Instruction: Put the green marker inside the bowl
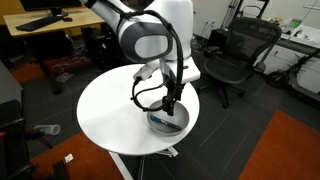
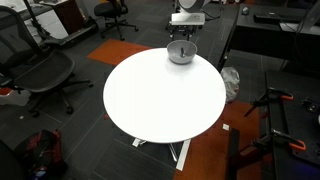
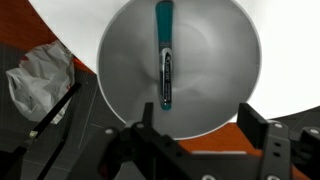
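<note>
Our arm (image 1: 145, 40) partly hides the bowl (image 1: 160, 123) in an exterior view; the green marker (image 3: 164, 55) lies inside it, beyond our wide, empty fingers (image 3: 256, 122).

In the wrist view the bowl (image 3: 215, 70) is cut by the top edge, its far rim out of sight; its near rim is partly hidden behind the dark hand (image 3: 200, 115), which runs off the bottom edge; the green marker (image 3: 164, 60) meets the top edge, where its upper end just shows; a pale crumpled thing (image 3: 40, 75) beside the surface (image 3: 295, 40) is blurred, perhaps a bag; in an exterior view the hand (image 1: 172, 108) covers a small part of the bowl (image 1: 160, 124); in an exterior view the bowl (image 2: 180, 55) is too small to tell its contents.
</note>
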`<state>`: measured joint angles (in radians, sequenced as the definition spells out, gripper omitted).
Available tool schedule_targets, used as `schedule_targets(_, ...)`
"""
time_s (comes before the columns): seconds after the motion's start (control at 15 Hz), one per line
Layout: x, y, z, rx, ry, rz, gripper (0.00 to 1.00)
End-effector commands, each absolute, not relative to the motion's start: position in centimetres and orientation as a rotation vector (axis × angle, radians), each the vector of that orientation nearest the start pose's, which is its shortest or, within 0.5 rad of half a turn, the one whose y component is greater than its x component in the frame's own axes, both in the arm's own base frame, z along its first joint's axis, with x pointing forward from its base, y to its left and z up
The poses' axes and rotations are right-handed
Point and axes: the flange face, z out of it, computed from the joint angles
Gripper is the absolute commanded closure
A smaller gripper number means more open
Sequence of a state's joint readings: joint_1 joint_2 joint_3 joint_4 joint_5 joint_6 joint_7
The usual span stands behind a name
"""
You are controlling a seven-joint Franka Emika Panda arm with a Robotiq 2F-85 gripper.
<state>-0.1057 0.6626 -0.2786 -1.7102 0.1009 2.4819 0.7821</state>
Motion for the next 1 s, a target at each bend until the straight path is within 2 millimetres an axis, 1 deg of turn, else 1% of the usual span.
schedule_targets(0.0, 62.9, -22.5, 27.0, -2.661, 1.751, -0.297, 0.0)
schedule_targets(0.27, 60.7, -20.6, 31.2, -2.679, 1.686, -0.333, 0.0)
schedule_targets(0.6, 56.5, -17.4, 37.0, -2.759, 1.557, -0.381, 0.0)
schedule_targets(0.73, 54.9, -16.0, 39.1, -2.802, 1.492, -0.406, 0.0)
schedule_targets(0.93, 53.0, -14.3, 41.4, -2.854, 1.425, -0.41, 0.0)
